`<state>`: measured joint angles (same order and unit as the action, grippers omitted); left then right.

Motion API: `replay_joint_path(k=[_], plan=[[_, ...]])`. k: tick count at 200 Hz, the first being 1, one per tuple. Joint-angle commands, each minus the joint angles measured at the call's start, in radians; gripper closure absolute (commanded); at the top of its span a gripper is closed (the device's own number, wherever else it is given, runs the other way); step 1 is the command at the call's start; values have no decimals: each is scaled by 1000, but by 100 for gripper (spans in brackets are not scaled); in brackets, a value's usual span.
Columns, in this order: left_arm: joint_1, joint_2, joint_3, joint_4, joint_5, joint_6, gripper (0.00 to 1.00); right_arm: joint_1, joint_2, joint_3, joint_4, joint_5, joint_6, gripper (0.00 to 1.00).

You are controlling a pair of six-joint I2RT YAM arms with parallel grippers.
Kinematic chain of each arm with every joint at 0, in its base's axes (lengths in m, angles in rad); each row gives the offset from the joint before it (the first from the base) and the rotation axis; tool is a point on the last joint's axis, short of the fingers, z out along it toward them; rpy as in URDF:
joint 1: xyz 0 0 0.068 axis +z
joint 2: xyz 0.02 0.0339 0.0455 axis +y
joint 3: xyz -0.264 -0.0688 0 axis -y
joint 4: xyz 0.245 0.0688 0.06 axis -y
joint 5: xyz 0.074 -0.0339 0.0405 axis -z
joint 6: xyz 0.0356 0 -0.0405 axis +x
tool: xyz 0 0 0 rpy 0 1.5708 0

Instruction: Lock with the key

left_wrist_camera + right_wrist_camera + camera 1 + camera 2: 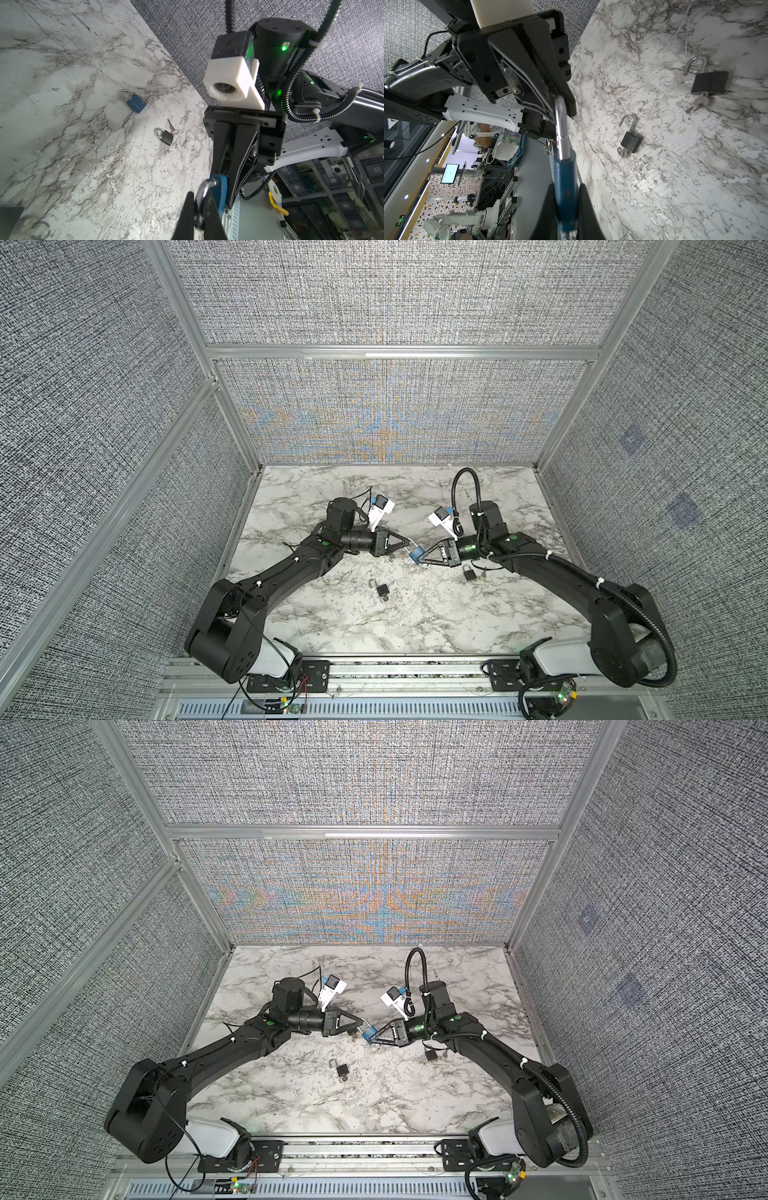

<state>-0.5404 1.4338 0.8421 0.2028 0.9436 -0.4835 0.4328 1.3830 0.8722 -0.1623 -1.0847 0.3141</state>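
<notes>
Blue padlock [417, 554] [369, 1034]: held in the air above the marble table [415, 626], near the middle, between the tips of the two arms. It does not touch the table.

Left gripper [406, 546]: clenched on the shackle [202, 190]. In the left wrist view the steel loop sits pinched between the fingers [187, 214].

Right gripper [422, 562]: clamped on the lock's blue body. In the right wrist view the body stands between the fingertips [546, 207], and the shackle runs away from them into the tips of the left gripper.

Shackle latched or not: cannot tell, it is seen edge-on. A bit of bright metal [572, 232] shows at the base end of the body, cut off by the frame edge. I cannot call it a key.

On the table:
- open black padlock [382, 590], toward the front edge, between the arms, in both top views.
- closed black padlock [469, 572] [165, 136], just beside the right arm, with a loose key [170, 125] next to it.
- second blue padlock [135, 102], lying flat with its shackle closed, found only in the left wrist view.
- the right wrist view shows two black locks with shackles swung open, each with a key in its base: first open lock [630, 141], second open lock [709, 83], well apart.
</notes>
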Motion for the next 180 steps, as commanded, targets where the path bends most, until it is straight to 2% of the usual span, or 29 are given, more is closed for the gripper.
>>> replay_joint_path(k=[1,180], plan=[[-2,7,-6,9,-6,17,97,4,-11,10,37,-47,19,100],[-3,-12,-56,53,2,-18,100,11,-3,-2,165,-55,125,100]])
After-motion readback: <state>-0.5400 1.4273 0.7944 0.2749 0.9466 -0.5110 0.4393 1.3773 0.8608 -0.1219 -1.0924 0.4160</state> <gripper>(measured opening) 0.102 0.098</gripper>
